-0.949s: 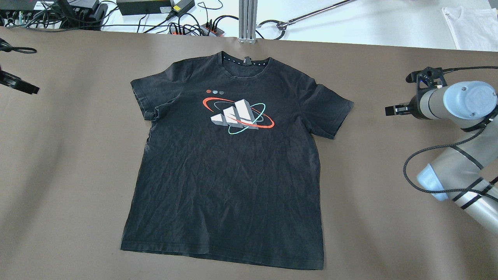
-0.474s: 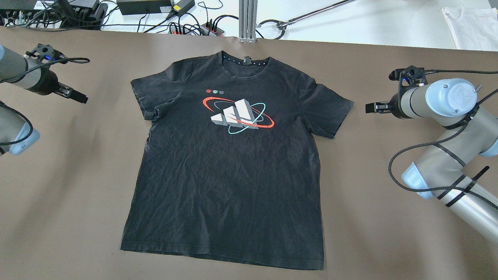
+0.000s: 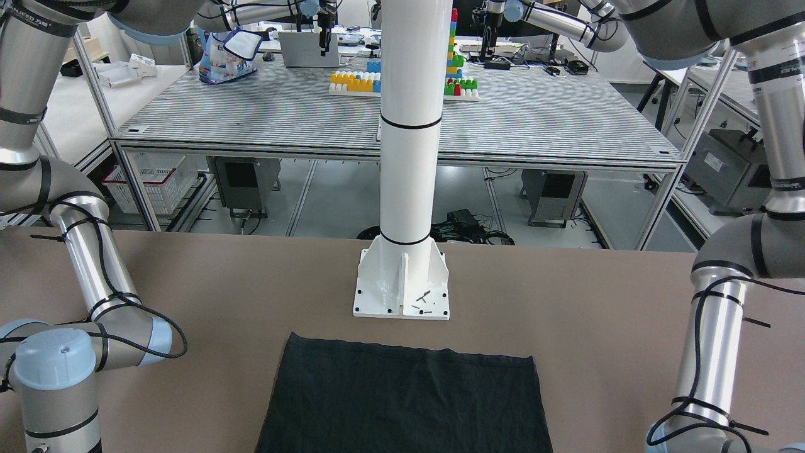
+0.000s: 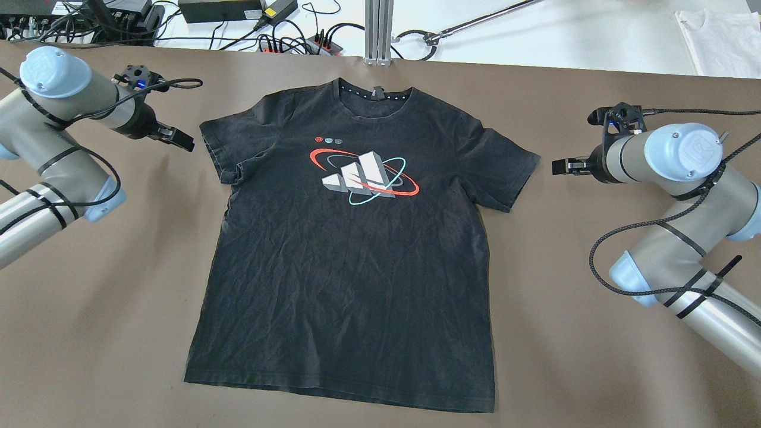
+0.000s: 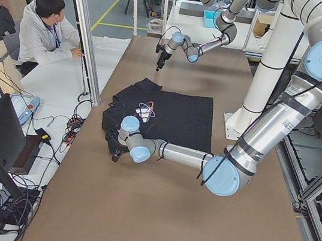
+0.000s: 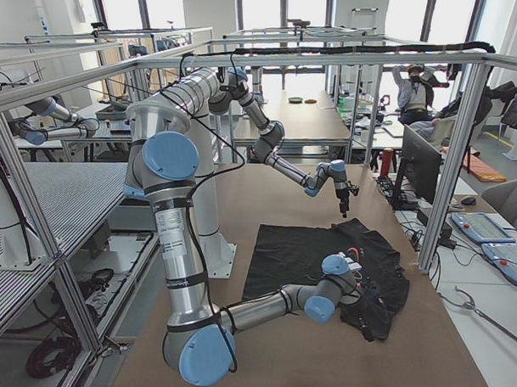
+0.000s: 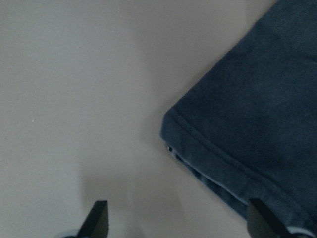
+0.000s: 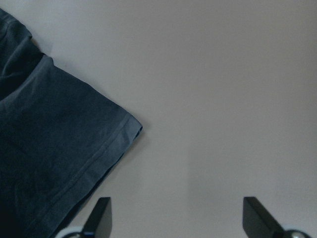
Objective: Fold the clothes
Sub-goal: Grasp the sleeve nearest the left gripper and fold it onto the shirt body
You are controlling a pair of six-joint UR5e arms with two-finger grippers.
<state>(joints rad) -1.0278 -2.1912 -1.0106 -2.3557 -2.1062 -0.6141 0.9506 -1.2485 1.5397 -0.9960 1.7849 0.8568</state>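
Flanking the clothes (image 4: pixel 351 255), flat on the worktop (image 4: pixel 89 309) with collar far and hem near: left end effector (image 4: pixel 180 139) just beside one sleeve, right end effector (image 4: pixel 560 166) slightly farther off, both spread wide.

We've got the black T-shirt (image 4: pixel 351 255) flat and print-up mid-frame on the brown table (image 4: pixel 89 309). Collar toward the top edge, fabric wrinkled, frame-left sleeve hem a bit bunched. Left gripper (image 4: pixel 178 138) is upper left, just beside that sleeve; can't tell if it touches. Right gripper (image 4: pixel 562 166) is mid right, near the other sleeve, gap visible. Cables (image 4: pixel 285 35) and a white cloth (image 4: pixel 719 35) sit along the top.
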